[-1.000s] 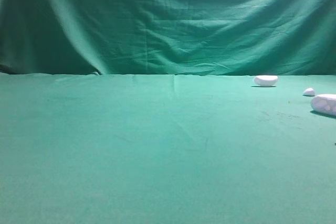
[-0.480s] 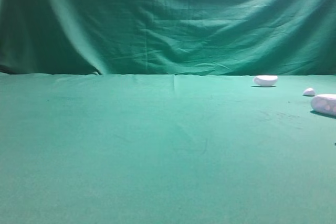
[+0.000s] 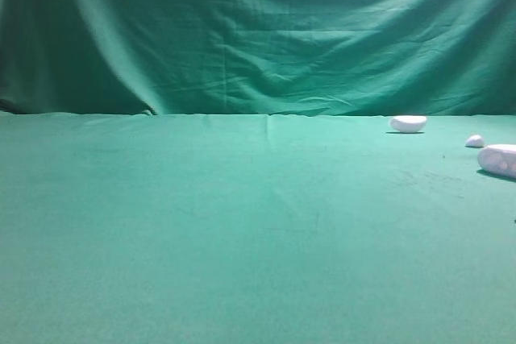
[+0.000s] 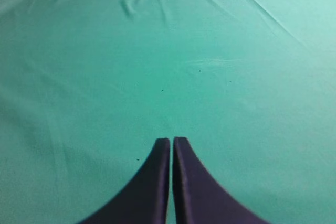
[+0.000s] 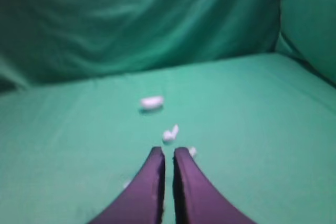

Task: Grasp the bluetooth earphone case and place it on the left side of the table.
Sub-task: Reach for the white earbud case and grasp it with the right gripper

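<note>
Waiting above the desk (image 3: pixel 201 231), both the left pincer (image 4: pixel 171 141) and right pincer (image 5: pixel 168 151) are squeezed closed and empty; the bluetooth earphone case (image 3: pixel 499 159) lies far right, not picked up yet.

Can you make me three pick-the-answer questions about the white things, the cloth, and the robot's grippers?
1. Where is the earphone case?
A. left edge of the table
B. right edge of the table
C. hanging on the curtain

2. How many white things lie on the table in the high view?
A. three
B. one
C. six

3. How is the left gripper?
A. wide open
B. holding the case
C. shut, holding nothing

Answers: 1 B, the case sits at the far right, partly cut off. 2 A, the case, a small lump and a tiny piece. 3 C, its tips meet over bare cloth.
</note>
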